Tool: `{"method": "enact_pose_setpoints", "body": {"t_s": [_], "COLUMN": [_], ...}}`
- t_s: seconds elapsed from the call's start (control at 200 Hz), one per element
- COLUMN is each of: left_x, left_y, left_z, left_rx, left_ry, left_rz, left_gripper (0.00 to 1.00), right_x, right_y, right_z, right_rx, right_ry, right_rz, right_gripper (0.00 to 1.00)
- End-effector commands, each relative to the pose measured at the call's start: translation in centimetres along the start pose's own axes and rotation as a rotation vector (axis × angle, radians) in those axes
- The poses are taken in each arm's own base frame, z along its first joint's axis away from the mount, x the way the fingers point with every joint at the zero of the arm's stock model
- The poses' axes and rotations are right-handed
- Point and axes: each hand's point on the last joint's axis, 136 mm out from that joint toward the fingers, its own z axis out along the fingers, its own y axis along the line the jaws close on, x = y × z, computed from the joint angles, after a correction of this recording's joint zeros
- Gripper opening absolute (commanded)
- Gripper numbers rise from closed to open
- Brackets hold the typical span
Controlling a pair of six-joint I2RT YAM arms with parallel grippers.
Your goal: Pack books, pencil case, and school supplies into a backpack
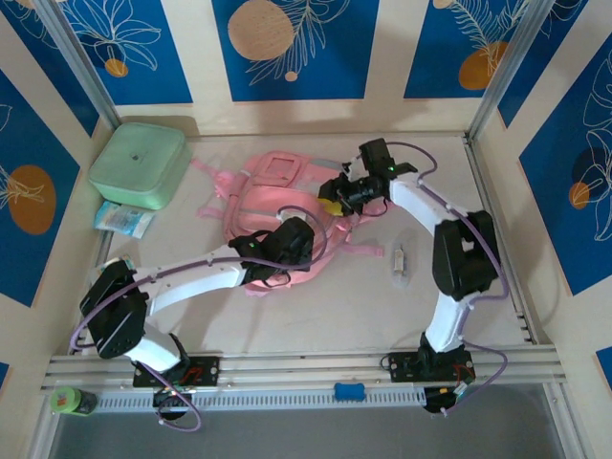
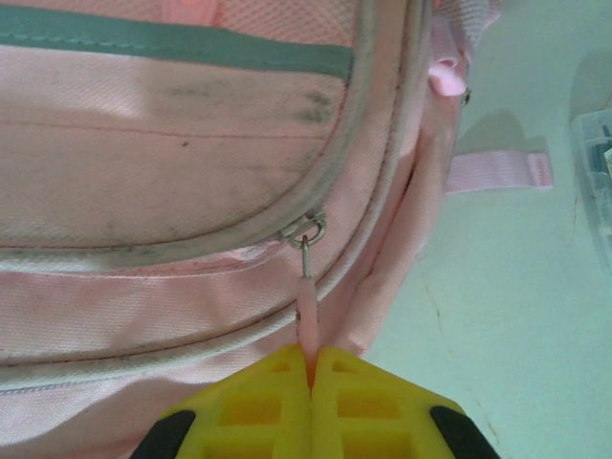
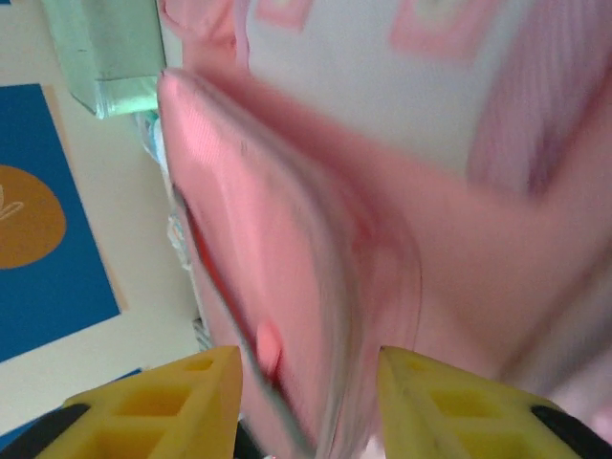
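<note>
The pink backpack point(image 1: 277, 191) lies flat mid-table. My left gripper point(image 1: 287, 244) rests on its near side. In the left wrist view the yellow fingers of that gripper point(image 2: 311, 356) are shut on the pink zipper pull point(image 2: 307, 311), which hangs from a metal slider on the backpack's point(image 2: 172, 124) curved zip. My right gripper point(image 1: 333, 196) is at the bag's right edge. In the right wrist view that gripper point(image 3: 311, 368) is open, and a blurred fold of the backpack point(image 3: 316, 220) passes between its spread fingers. The books are out of view.
A mint-green rounded box point(image 1: 140, 164) sits at the back left, with a blue-and-white packet point(image 1: 124, 219) in front of it. A small clear plastic case point(image 1: 401, 261) lies to the right of the bag. Wall panels close in three sides.
</note>
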Motion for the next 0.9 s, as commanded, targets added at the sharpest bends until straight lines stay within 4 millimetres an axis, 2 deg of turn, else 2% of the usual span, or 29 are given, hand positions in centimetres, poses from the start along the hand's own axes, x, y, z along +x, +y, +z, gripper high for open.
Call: {"method": "enact_pose_setpoints", "body": {"t_s": [0.0,0.065,0.23,0.35,0.55,0.63,0.715,0.895], "left_x": [-0.1,-0.1,0.2,0.1,1.1,1.5,2.3,2.6], "left_y": [-0.3,-0.2,0.0,0.5,2.7,3.8,6.1,9.9], "left_z": [-0.5,-0.5,-0.3,-0.4,-1.2,-1.8,-2.0,-2.2], "left_rx": [0.054,0.052,0.047,0.028,0.009,-0.005,-0.068,-0.118], "left_ry": [0.001,-0.003,-0.002,-0.008,-0.002,-0.010,0.007,0.003], "left_rz": [0.007,0.015,0.023,0.041,0.027,0.037,0.044,0.023], "left_gripper": [0.00,0.00,0.00,0.00,0.00,0.00,0.00,0.00], "right_x": [4.0,5.1,5.6,5.1,5.2,5.2,4.9,3.8], "right_y": [1.3,0.2,0.2,0.0,-1.9,-3.0,-3.5,-3.4], "right_z": [-0.1,1.0,3.5,4.6,3.1,2.1,1.0,-1.3], "right_rx": [-0.066,-0.062,-0.049,-0.022,0.051,0.072,0.054,0.020], "right_ry": [0.050,0.059,0.054,0.046,0.026,0.032,0.058,0.055], "right_rz": [0.003,0.059,0.096,0.089,0.047,0.037,0.028,-0.009], "right_gripper": [0.48,0.48,0.46,0.26,0.04,0.00,0.00,0.00]}}
